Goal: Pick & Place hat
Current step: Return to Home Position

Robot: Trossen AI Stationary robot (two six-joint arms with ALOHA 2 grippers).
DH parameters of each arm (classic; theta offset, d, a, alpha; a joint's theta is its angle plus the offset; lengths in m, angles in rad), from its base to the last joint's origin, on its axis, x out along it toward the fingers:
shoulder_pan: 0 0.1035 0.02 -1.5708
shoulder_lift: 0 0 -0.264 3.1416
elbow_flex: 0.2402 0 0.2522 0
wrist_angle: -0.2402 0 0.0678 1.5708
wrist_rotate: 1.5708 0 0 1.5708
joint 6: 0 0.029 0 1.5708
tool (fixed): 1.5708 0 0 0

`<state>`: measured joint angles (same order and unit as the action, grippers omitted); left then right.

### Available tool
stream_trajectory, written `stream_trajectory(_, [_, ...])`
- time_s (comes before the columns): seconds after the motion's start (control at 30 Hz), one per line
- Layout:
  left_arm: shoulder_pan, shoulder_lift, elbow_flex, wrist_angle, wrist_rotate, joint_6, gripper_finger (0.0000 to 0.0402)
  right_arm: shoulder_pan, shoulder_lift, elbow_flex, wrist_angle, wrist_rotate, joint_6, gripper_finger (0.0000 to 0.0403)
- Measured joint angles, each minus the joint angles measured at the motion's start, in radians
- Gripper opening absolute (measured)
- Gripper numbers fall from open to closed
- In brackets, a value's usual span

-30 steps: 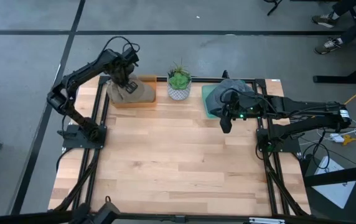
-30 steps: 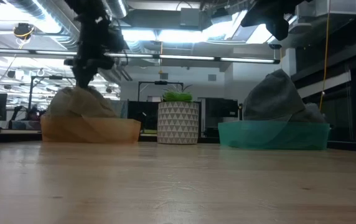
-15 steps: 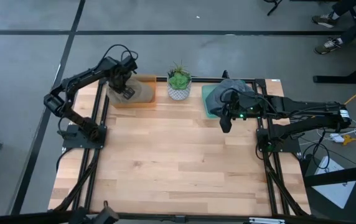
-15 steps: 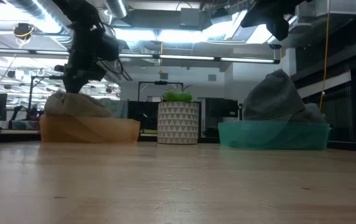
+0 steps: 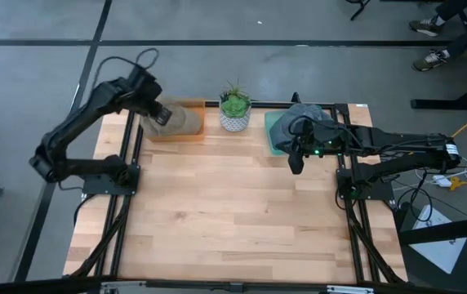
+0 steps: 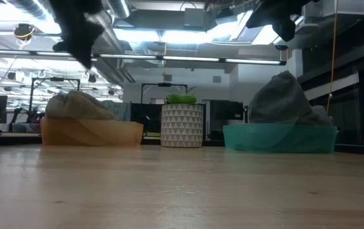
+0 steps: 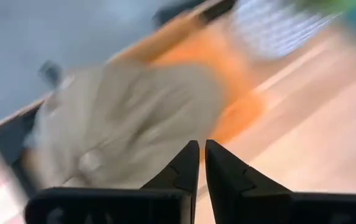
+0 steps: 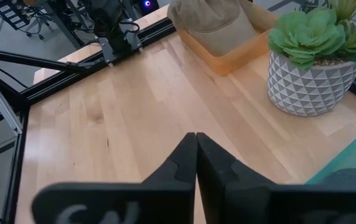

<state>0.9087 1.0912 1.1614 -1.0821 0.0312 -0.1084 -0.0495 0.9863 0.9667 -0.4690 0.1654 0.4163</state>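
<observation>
A tan hat lies crown up in an orange tray at the table's far left. A grey hat is heaped in a teal bin at the far right. My left gripper hangs shut above the tan hat, clear of it. My right gripper is shut and waits in the air just in front of the teal bin.
A green plant in a white patterned pot stands between the tray and the bin. The wooden table stretches bare from there to its near edge. Black frame rails run along both sides.
My left gripper has risen from the top of the tan hat, and its arm has swung back toward the table's left edge. The hat's crown has sunk a little lower in the orange tray. My right arm has kept still.
</observation>
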Motion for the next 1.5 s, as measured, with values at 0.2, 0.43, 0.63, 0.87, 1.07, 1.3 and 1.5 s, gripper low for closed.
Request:
stream_trajectory(0.2, [-0.062,-0.14,0.0,0.221,0.202,-0.04,0.0026,0.0,0.0,0.0,0.0,0.0,0.055,0.0021])
stream_trajectory(0.43, [-0.253,-0.234,0.0,0.48,0.249,-0.061,0.0026,0.0,0.0,0.0,0.0,0.0,0.048,0.0018])
stream_trajectory(0.63, [-0.458,-0.227,0.001,0.581,0.173,-0.03,0.0028,0.0,0.0,0.001,-0.046,-0.118,0.022,0.0009])
stream_trajectory(0.87, [-0.648,-0.165,0.001,0.586,-0.029,-0.028,0.0024,0.028,-0.03,-0.099,-0.049,-0.21,-0.031,0.0008])
stream_trajectory(1.07, [-0.742,-0.119,0.001,0.617,-0.118,-0.034,0.0028,0.084,-0.139,-0.348,0.285,-0.212,0.032,0.0008])
stream_trajectory(1.3, [-0.781,-0.095,0.001,0.66,-0.127,-0.035,0.0023,0.138,-0.261,-0.555,0.55,-0.184,0.055,0.0008])
stream_trajectory(1.5, [-0.784,-0.089,0.001,0.661,-0.127,-0.064,0.0024,0.164,-0.348,-0.665,0.638,-0.088,0.038,0.0008])
